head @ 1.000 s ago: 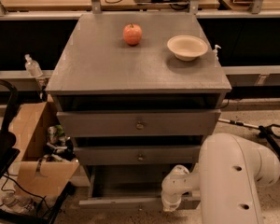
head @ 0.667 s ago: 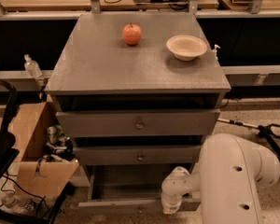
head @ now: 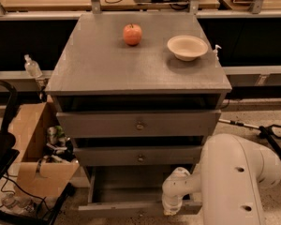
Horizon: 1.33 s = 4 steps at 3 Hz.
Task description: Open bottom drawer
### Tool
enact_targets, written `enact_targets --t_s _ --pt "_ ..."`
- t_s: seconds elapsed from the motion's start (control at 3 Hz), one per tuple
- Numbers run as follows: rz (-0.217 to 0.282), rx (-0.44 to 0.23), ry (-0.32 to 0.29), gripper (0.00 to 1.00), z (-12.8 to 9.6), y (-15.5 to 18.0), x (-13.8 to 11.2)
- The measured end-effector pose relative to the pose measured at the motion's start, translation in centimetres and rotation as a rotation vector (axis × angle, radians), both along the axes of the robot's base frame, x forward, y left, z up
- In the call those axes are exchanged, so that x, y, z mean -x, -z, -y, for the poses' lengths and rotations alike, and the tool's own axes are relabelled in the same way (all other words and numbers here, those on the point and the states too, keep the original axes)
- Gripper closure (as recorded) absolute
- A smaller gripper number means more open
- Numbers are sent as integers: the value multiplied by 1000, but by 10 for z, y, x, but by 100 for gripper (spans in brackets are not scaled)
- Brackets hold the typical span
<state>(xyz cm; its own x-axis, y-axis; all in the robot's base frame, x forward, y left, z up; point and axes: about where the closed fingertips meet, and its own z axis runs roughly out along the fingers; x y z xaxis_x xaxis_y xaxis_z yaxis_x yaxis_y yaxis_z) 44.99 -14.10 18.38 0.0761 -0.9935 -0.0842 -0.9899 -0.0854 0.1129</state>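
— Bottom drawer (head: 124, 206), status?
— Standing well out, lowest in the cabinet (head: 107, 64); opening looks nearly complete. Gripper (head: 172, 208) at its front's right end. Jaws' state: cannot tell.

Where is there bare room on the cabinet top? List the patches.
Free: cabinet top front half and left side, short of apple and bowl. Crowded: back right. The pincer sits low at the bottom drawer front.

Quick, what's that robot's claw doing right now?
Gripper: low at the front edge of the pulled-out bottom drawer; open or closed cannot be told.
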Motion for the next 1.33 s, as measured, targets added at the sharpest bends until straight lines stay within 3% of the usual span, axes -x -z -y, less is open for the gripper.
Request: enact_targets --t_s 1.33 --pt "-18 -1 -9 100 -1 0 6"
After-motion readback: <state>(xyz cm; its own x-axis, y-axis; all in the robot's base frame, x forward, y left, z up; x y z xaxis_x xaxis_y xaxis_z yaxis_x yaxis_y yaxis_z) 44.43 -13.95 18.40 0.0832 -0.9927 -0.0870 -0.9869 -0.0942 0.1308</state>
